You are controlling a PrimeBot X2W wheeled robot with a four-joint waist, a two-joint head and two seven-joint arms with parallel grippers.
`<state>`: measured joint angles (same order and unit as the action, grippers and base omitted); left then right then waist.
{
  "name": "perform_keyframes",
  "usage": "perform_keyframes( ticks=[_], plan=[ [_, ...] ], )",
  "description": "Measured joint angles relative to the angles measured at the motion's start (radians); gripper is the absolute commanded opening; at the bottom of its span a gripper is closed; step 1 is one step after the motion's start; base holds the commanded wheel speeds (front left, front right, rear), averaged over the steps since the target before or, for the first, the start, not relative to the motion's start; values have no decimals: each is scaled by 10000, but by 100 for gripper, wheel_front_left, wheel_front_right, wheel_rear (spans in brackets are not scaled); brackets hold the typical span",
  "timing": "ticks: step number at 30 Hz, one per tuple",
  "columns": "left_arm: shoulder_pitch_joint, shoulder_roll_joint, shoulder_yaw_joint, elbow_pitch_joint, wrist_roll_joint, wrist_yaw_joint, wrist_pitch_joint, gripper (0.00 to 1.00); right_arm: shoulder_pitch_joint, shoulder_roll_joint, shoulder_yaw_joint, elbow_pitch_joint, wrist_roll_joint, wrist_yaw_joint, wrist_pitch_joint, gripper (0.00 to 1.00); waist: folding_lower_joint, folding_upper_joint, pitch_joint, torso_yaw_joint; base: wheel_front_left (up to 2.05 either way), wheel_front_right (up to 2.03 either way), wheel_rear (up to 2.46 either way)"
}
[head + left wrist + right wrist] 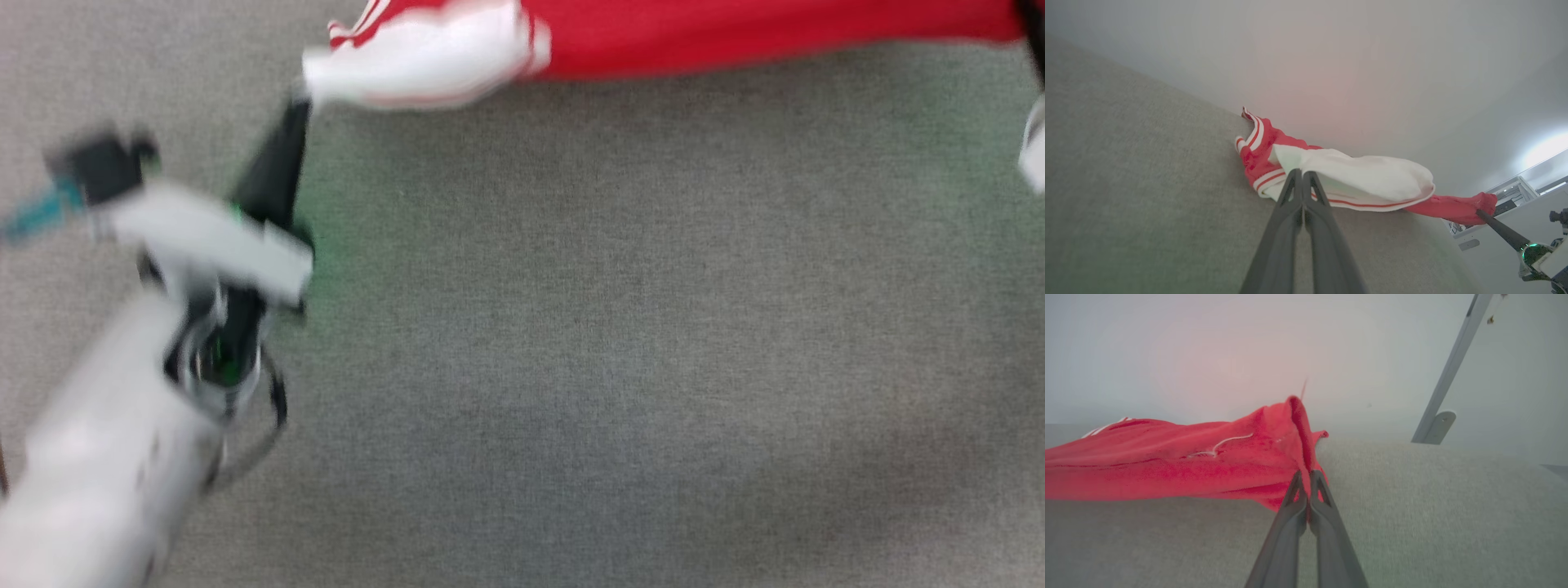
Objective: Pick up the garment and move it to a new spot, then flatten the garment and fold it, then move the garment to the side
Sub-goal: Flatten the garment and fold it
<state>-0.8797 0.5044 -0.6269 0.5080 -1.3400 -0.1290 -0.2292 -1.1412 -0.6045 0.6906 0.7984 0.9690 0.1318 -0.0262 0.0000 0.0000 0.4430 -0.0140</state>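
Note:
The garment (694,37), red with a white panel and red-and-white striped trim, hangs stretched across the top of the blurred head view, above the grey surface. My left gripper (300,102) is shut on its white end, and in the left wrist view the closed fingers (1303,179) pinch the white fabric (1372,175). My right gripper (1306,477) is shut on a red corner of the garment (1208,465); its body shows at the right edge of the head view (1033,155). The right gripper's dark finger (1502,230) also holds the far red end in the left wrist view.
A grey fabric-covered surface (612,343) spreads below the garment. A pale wall (1351,61) rises behind it. A slanted grey metal bar with a bracket (1437,424) stands at the far right, and a white shelf unit (1511,196) sits beyond the surface.

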Motion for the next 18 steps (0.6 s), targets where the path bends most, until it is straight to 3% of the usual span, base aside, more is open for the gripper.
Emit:
perform_keyframes(
  ticks=[6,14,18],
  plan=[
    [2754,876,-153,-2182,-813,0,-213,0,2264,-1126,278,-1881,876,0,203,0,0,0,-363,14,0,0,0],
    [5875,2073,307,-4832,-790,0,-309,0,5366,-2654,40,-4692,1517,0,771,0,0,0,-971,-14,0,0,0],
    [6830,2157,673,-5538,-543,0,-311,0,6380,-3168,-447,-5392,1615,0,871,0,0,0,-1079,21,0,0,0]
  ],
)
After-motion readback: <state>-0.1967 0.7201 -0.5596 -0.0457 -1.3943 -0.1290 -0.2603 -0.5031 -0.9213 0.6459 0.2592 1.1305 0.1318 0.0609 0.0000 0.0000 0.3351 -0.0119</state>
